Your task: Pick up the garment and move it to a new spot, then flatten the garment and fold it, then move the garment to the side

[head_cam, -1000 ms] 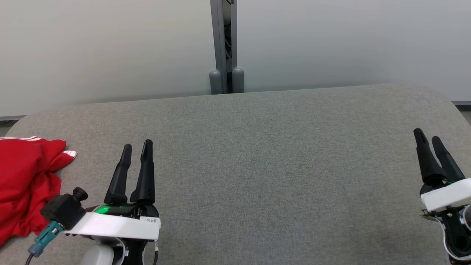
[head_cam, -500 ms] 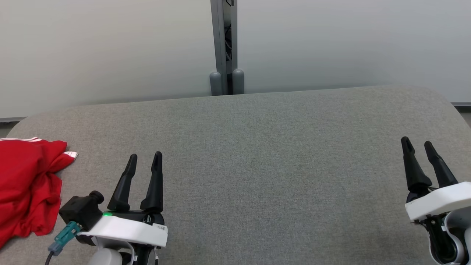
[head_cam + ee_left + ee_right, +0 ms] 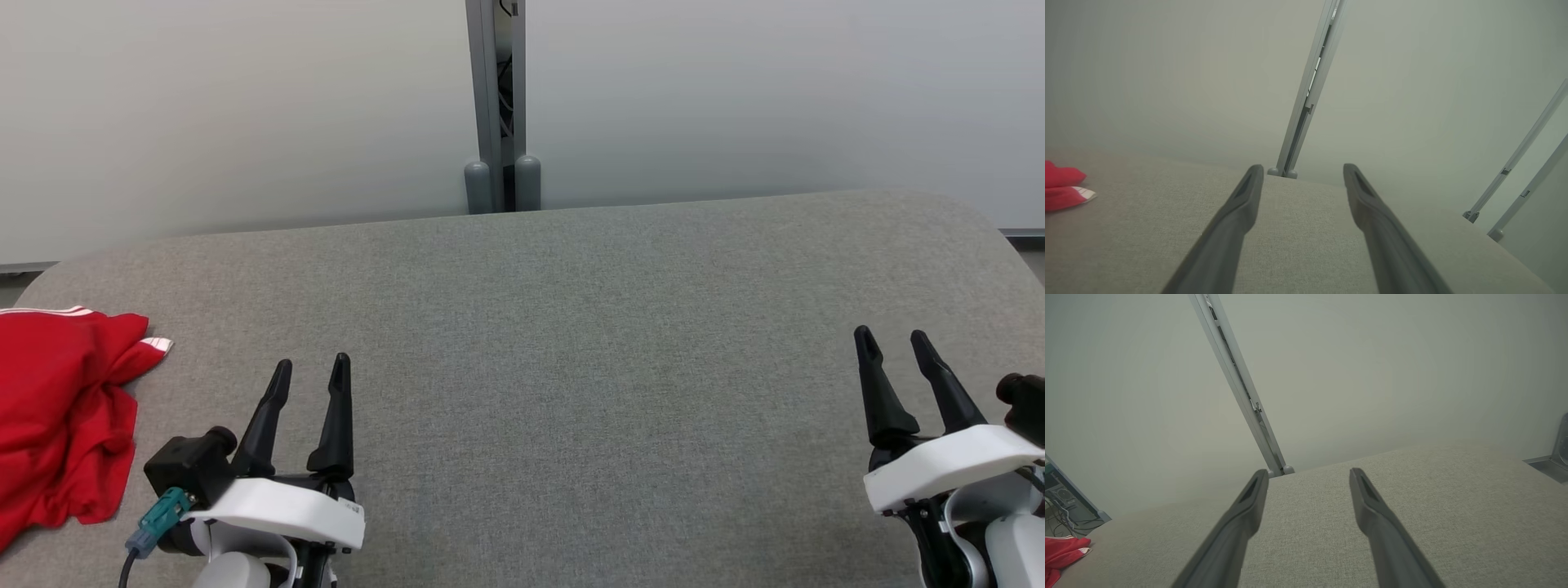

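Red with white stripes along one border: garment [image 3: 57, 416], crumpled in a heap at the left edge of the grey fabric surface [image 3: 571, 327], partly cut off by the border of the head view. Well clear of both claws, touched by neither.

At the front edge, left of centre: left gripper [image 3: 313, 361], just right of the heap and apart from it. Fingers pointing towards the far edge, parted with a clear gap, holding nothing. From its own wrist camera, bare grey weave between the two fingers [image 3: 1235, 220] and a strip of the red cloth off at the left.

By the front right corner: right gripper [image 3: 891, 333], likewise spread and empty, tips aimed at the far edge.

Beyond the far edge, at its middle: grey post [image 3: 494, 98] between pale wall panels [image 3: 245, 106].
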`<state>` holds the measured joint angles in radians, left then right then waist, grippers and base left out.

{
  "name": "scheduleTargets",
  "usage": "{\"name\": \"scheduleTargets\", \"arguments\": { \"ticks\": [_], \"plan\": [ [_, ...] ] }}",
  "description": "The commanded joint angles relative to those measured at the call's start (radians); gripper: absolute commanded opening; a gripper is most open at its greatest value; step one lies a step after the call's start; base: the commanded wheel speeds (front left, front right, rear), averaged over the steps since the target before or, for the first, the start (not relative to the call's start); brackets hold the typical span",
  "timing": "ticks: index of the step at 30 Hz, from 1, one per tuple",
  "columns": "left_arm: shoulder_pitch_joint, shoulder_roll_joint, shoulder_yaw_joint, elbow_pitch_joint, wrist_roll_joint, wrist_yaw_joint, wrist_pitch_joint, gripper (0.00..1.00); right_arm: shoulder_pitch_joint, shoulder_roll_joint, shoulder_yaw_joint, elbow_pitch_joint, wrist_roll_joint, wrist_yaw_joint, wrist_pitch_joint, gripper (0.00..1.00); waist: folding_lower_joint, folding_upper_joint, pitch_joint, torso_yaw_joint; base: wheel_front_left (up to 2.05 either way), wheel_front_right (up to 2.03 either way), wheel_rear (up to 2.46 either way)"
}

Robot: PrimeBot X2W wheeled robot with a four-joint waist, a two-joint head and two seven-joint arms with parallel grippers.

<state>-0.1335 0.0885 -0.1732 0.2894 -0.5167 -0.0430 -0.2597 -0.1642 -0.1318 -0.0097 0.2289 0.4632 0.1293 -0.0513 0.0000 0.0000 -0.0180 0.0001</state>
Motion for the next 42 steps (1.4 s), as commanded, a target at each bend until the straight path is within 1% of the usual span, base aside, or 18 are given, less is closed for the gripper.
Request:
{"name": "scheduleTargets", "arguments": {
  "ticks": [1, 3, 16, 28, 36, 42],
  "plan": [
    [-0.039, 0.013, 0.009, 0.001, 0.030, 0.003, -0.003, 1.00, -0.008, -0.007, 0.008, -0.003, -0.024, 0.002, -0.017, 1.00, 0.0000, 0.0000, 0.000, 0.000, 0.00, 0.00, 0.00],
    [-0.042, 0.015, 0.011, 0.012, 0.042, 0.001, -0.003, 1.00, -0.008, -0.007, 0.011, 0.004, -0.038, 0.002, -0.027, 1.00, 0.0000, 0.0000, 0.000, 0.001, 0.00, 0.00, 0.00],
    [-0.051, 0.019, 0.033, 0.048, 0.120, 0.028, 0.016, 1.00, 0.001, 0.006, 0.039, 0.040, -0.121, 0.002, -0.083, 1.00, 0.0000, 0.0000, -0.003, -0.004, 0.00, 0.00, 0.00],
    [-0.004, 0.029, 0.051, -0.008, 0.193, 0.068, 0.075, 1.00, 0.023, 0.020, 0.034, 0.071, -0.199, 0.002, -0.135, 1.00, 0.0000, 0.0000, -0.004, -0.002, 0.00, 0.00, 0.00],
    [0.019, 0.046, 0.053, -0.034, 0.244, 0.078, 0.114, 1.00, 0.033, 0.027, 0.039, 0.087, -0.249, 0.002, -0.171, 1.00, 0.0000, 0.0000, -0.003, -0.002, 0.00, 0.00, 0.00],
    [0.026, 0.045, 0.050, -0.045, 0.276, 0.089, 0.141, 1.00, 0.040, 0.031, 0.044, 0.090, -0.276, 0.002, -0.194, 1.00, 0.0000, 0.0000, -0.004, -0.002, 0.00, 0.00, 0.00]
  ]
}}
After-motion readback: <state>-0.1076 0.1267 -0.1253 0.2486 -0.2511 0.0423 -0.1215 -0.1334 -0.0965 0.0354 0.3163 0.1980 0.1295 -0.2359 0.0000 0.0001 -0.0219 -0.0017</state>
